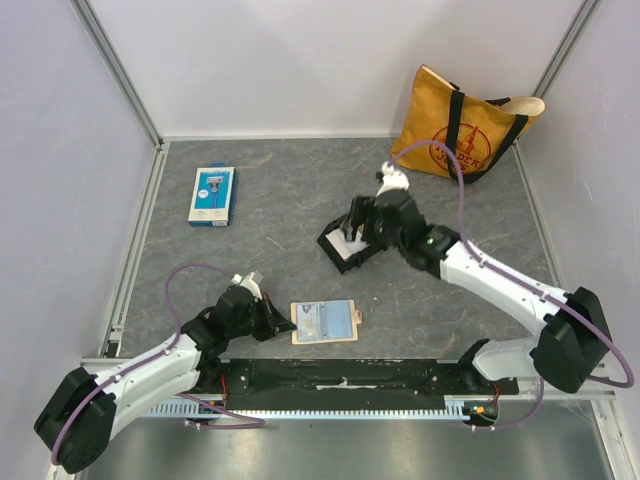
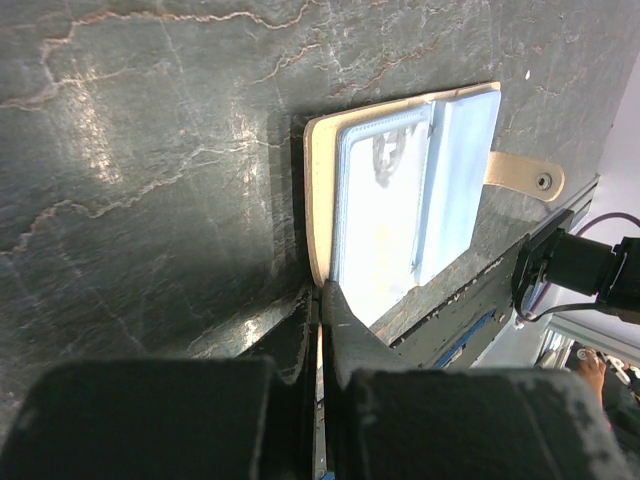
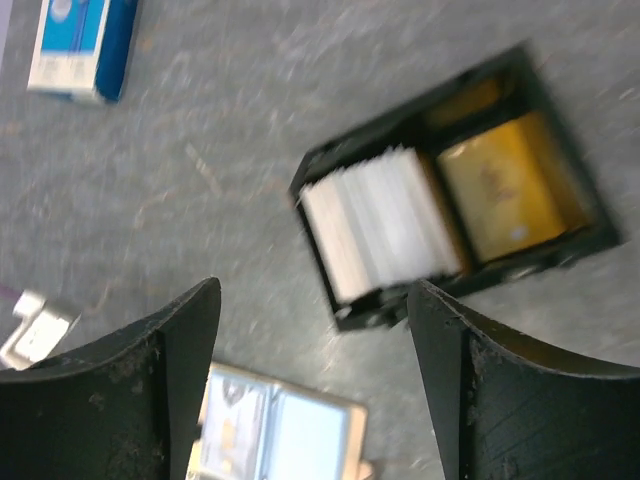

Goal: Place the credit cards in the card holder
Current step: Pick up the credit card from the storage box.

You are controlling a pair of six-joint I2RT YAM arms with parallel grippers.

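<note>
The tan card holder (image 1: 325, 322) lies open near the front edge, its tab (image 1: 357, 318) pointing right, with a pale blue card (image 2: 390, 200) in its clear pockets. My left gripper (image 1: 280, 323) is shut on the holder's left edge; in the left wrist view the fingertips (image 2: 322, 292) pinch the tan rim (image 2: 316, 200). My right gripper (image 3: 315, 300) hangs open and holds nothing, well above a black tray (image 1: 338, 260). That tray (image 3: 545, 262) holds a stack of white credit cards (image 3: 380, 225) and a gold card (image 3: 505, 190).
A blue-and-white retail package (image 1: 212, 195) lies at the back left. A yellow tote bag (image 1: 465, 125) leans against the back right wall. Metal rails run along the side walls, and a black strip borders the front edge.
</note>
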